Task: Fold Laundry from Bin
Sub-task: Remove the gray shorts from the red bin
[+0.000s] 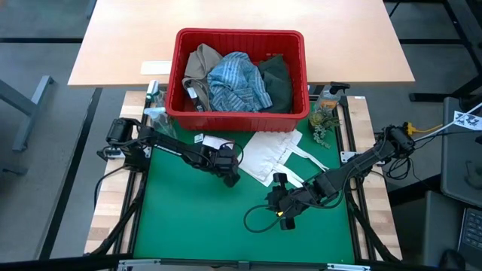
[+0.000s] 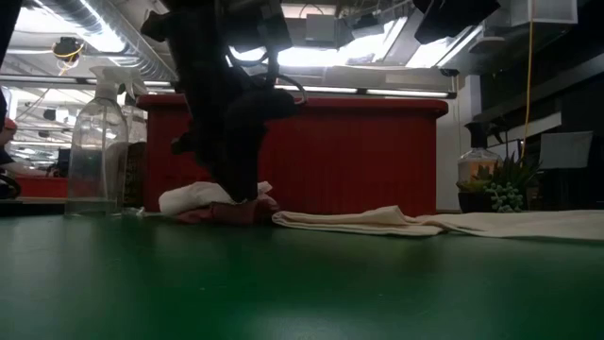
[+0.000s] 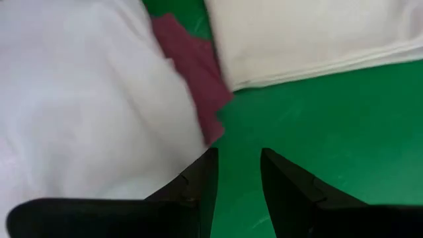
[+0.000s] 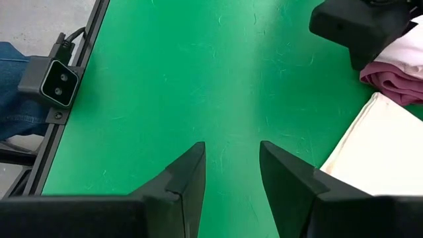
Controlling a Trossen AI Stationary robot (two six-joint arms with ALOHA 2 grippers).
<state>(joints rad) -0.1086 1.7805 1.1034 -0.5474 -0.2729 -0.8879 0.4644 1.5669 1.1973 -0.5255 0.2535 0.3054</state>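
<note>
Scene: a green mat [image 1: 196, 218] covers the table, with two dark arms reaching in from either side.
Bin: the red bin [image 1: 239, 41] stands at the far edge of the mat, filled with laundry.
Laundry in bin: a tan garment [image 1: 199, 64] lies at one end, a striped shirt [image 1: 239, 81] in the middle and a dark green garment [image 1: 277, 79] at the other end, all touching.
Left gripper: the left gripper [image 3: 236, 173] is low over the mat just in front of the bin, its fingers parted with bare mat between them, gripping nothing.
Cloths: a white cloth [image 3: 86, 99] lies on top of a maroon cloth [image 3: 195, 73], right beside the left gripper's finger; in the low view the pair sits as a small stack in front of the bin's wall.
Tote: a flat white tote [image 1: 277, 154] is spread on the mat beside the cloths, its loop handles trailing toward the right arm.
Right gripper: the right gripper [image 4: 231, 173] hovers over bare mat nearer the front edge, jaws apart and empty, apart from the tote.
Edges: a clear spray bottle [image 2: 97, 142] stands near one corner of the bin, a small plant [image 1: 324, 124] near the other.
</note>
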